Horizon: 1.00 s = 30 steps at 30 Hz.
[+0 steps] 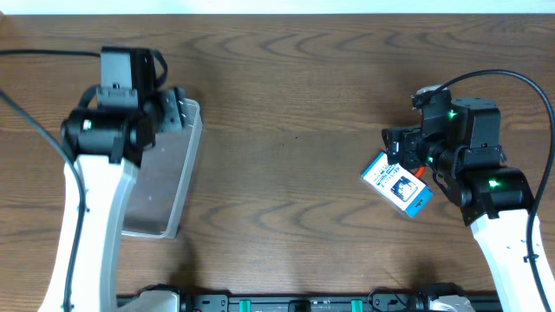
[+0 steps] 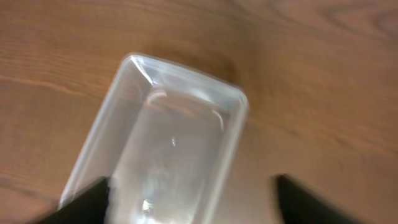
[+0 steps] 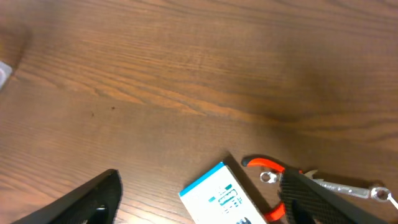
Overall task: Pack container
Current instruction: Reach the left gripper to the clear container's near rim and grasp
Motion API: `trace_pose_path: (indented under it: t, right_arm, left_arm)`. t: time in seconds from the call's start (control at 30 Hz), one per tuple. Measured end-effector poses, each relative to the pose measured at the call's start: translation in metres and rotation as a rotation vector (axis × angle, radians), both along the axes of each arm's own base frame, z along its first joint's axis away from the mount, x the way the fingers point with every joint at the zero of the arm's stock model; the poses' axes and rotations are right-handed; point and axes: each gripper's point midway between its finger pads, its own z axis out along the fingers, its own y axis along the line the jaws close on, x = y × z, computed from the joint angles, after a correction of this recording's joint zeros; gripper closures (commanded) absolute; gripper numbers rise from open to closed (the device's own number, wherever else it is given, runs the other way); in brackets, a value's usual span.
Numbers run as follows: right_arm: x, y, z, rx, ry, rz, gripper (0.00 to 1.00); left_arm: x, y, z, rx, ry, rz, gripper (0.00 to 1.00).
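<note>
A dark brown wood-grain desk [image 1: 286, 130] fills nearly the whole overhead view, evenly lit with a soft sheen on its grain, a thin pale strip [image 1: 277, 5] beyond its far edge and a black rail [image 1: 303, 303] along its near edge.

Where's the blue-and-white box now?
The blue-and-white box sits on the table's right side in the overhead view, at the right end effector, with red-handled pliers beside it in the right wrist view.
</note>
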Motion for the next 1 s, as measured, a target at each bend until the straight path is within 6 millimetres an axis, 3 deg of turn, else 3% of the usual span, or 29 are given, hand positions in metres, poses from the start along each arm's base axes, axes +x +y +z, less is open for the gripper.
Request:
trace_pose_path:
  t: [0.07,0.13,0.27,0.4,0.5,0.6,0.8,1.0]
  right_arm:
    - [-0.001,0.000,-0.001,0.000,0.006,0.001,0.24]
    - [-0.002,0.000,-0.002,-0.001,0.013,0.002,0.25]
    - [-0.005,0.000,-0.004,-0.003,0.028,0.002,0.28]
    - [-0.005,0.000,-0.004,-0.003,0.027,0.002,0.32]
    - [-0.005,0.000,-0.004,-0.002,0.027,0.001,0.31]
    - [-0.005,0.000,-0.004,-0.002,0.027,0.002,0.31]
    - [-0.005,0.000,-0.004,-0.002,0.026,0.002,0.30]
    - [-0.005,0.000,-0.004,-0.002,0.026,0.001,0.30]
  left_arm:
    - [0.018,0.017,-0.011,-0.009,-0.006,0.072,0.79]
    - [0.032,0.035,-0.026,-0.029,0.004,0.156,0.92]
    - [0.049,0.069,-0.079,-0.072,0.101,0.320,0.94]
    - [0.055,0.069,-0.141,-0.136,0.242,0.371,0.94]
    - [0.056,0.053,-0.180,-0.192,0.342,0.354,0.94]
    - [0.056,0.035,-0.201,-0.228,0.396,0.327,0.94]
    - [0.071,-0.021,-0.204,-0.230,0.377,0.122,0.94]
    - [0.060,-0.100,-0.204,-0.204,0.410,-0.147,0.94]
